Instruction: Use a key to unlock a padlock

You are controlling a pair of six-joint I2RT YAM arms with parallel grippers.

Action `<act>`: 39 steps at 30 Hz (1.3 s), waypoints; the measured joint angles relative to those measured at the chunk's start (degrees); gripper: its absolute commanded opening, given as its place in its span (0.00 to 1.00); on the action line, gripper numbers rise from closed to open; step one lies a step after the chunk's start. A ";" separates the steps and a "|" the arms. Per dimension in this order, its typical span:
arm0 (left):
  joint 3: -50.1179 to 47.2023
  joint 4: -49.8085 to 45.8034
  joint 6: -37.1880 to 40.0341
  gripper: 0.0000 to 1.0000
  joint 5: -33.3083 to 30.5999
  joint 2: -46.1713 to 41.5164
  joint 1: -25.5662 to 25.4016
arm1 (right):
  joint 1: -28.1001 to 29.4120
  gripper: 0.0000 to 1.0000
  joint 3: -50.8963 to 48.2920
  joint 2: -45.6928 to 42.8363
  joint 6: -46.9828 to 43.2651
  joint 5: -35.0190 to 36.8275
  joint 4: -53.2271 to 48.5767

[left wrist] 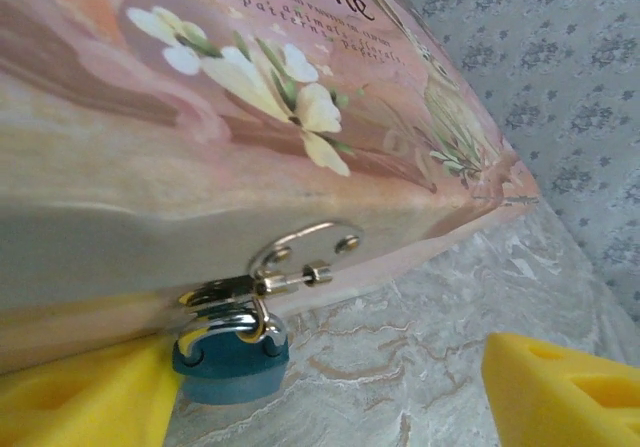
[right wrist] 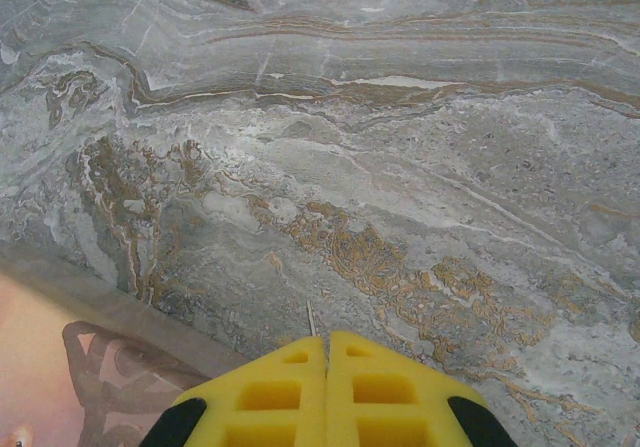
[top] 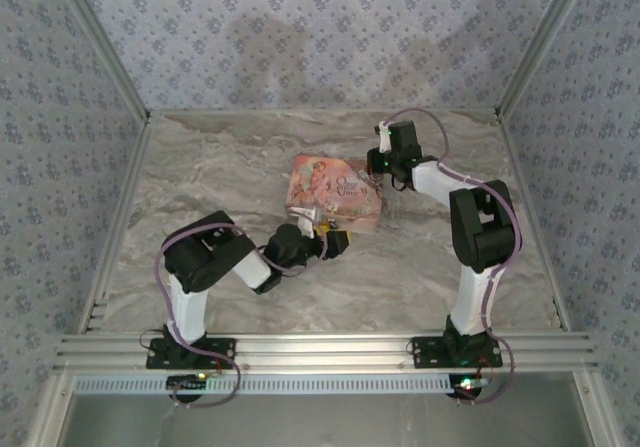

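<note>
**At the book's edge: left hand spread by the lock, right hand shut**

Below the silver metal clasp [left wrist: 290, 262] on the edge of the pink illustrated storybook [left wrist: 200, 157], in my left wrist view, hangs the small padlock with a bright blue body and a silver shackle [left wrist: 232, 362]. Its shackle is hooked into the clasp. My left hand [left wrist: 330, 392] stands open, its blocky yellow fingers [left wrist: 80, 402] wide apart, one at each side of the view. The padlock sits just beside the finger on the left of the frame, and I cannot tell whether they touch. The grey marble-patterned surface [left wrist: 420, 357] shows between the fingers.

From the overhead camera I see the storybook [top: 335, 192] lying near the middle of the surface [top: 200, 167], with the left hand [top: 333, 237] at its near edge and the right hand [top: 381, 175] at its right edge.

In my right wrist view the right hand [right wrist: 327, 352] is closed, its yellow fingers pressed flat together above the surface [right wrist: 400, 167]. A corner of the storybook [right wrist: 40, 367] shows at lower left. A thin pale sliver [right wrist: 310, 319] pokes out at the fingertips, too small for me to say what it is.
</note>
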 measured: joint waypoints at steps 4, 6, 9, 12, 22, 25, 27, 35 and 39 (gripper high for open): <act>0.09 1.77 -1.25 0.67 3.63 0.85 0.90 | -0.04 0.00 0.00 0.00 0.00 0.26 0.00; 0.28 2.23 -1.42 0.67 5.03 1.40 0.87 | -0.02 0.00 0.00 0.00 0.00 0.13 -0.04; 0.35 3.48 -1.75 0.73 6.12 2.03 0.87 | -0.02 0.00 0.00 0.00 0.02 0.09 -0.02; 0.35 4.31 -1.99 0.78 6.60 2.19 0.74 | -0.04 0.00 0.00 0.00 0.00 0.13 0.00; 0.37 5.03 -2.47 0.72 3.54 2.69 -0.81 | 0.02 0.00 0.00 0.00 0.02 0.11 -0.04; 0.33 5.14 -2.43 0.76 3.56 2.67 -1.53 | 0.07 0.00 0.00 -0.02 0.00 0.13 -0.04; 0.00 5.25 -2.03 0.77 3.58 2.40 -1.99 | 0.07 0.00 0.00 -0.09 0.00 0.11 -0.11; -3.34 6.62 -1.81 0.78 1.29 0.98 -2.40 | 0.09 0.00 0.00 -1.14 -0.07 0.61 -2.67; -3.34 6.64 -1.79 0.76 0.72 0.98 -2.40 | 0.07 0.00 0.00 -2.82 -0.24 1.46 -4.20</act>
